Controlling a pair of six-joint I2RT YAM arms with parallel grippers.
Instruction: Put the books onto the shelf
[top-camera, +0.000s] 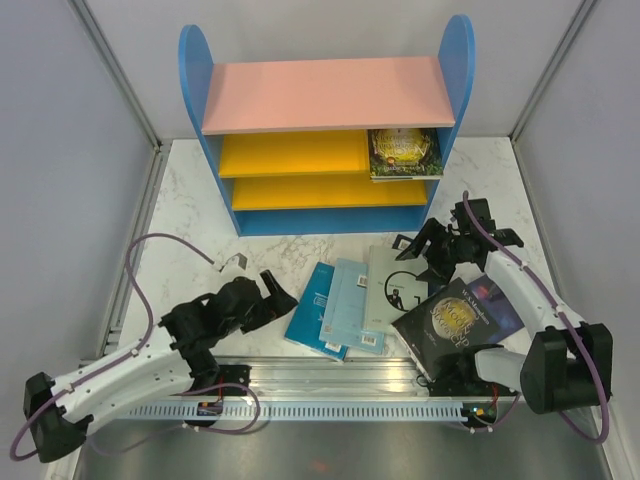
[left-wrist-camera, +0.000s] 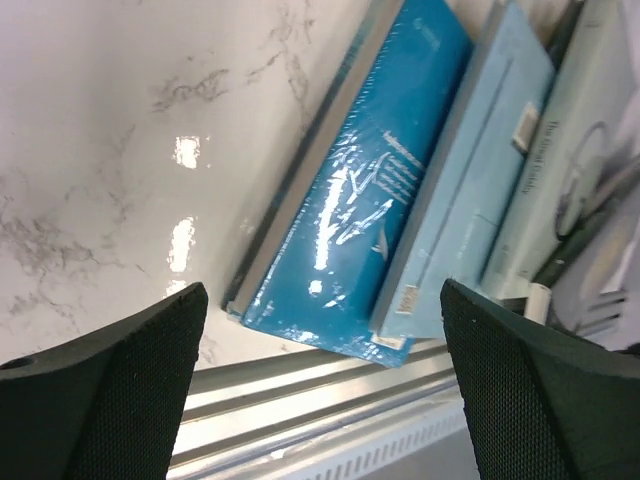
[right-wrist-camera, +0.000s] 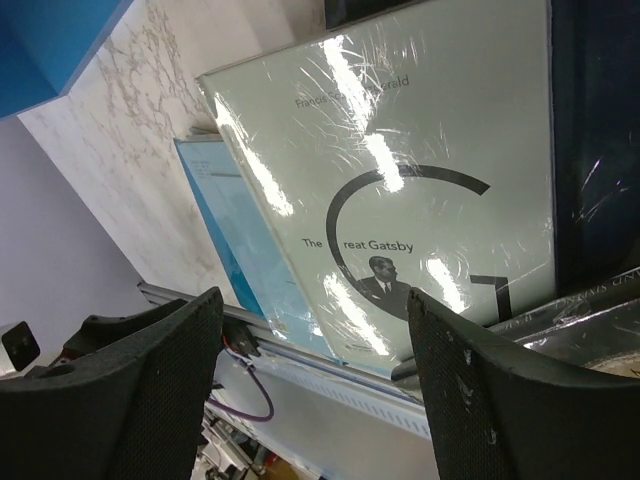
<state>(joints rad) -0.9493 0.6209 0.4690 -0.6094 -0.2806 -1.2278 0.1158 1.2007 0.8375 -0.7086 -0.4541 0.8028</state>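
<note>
Hovering L gripper (left-wrist-camera: 320, 300) & R gripper (right-wrist-camera: 315, 310) both open, empty; glossy-wrapped teal book (left-wrist-camera: 370, 190) could slip from my grip.

White marble table (left-wrist-camera: 110, 150), teal book (left-wrist-camera: 370, 190), pale blue book (left-wrist-camera: 480, 190) beside, hand (left-wrist-camera: 325, 385) spread wide

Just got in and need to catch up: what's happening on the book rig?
One dark green book sits at the right of the shelf's upper yellow board. The teal book, pale blue book, grey-white book and black-and-gold book lie on the table. The left end effector is open by the teal book; the right end effector is open over the grey-white book. Neither holds anything.
</note>
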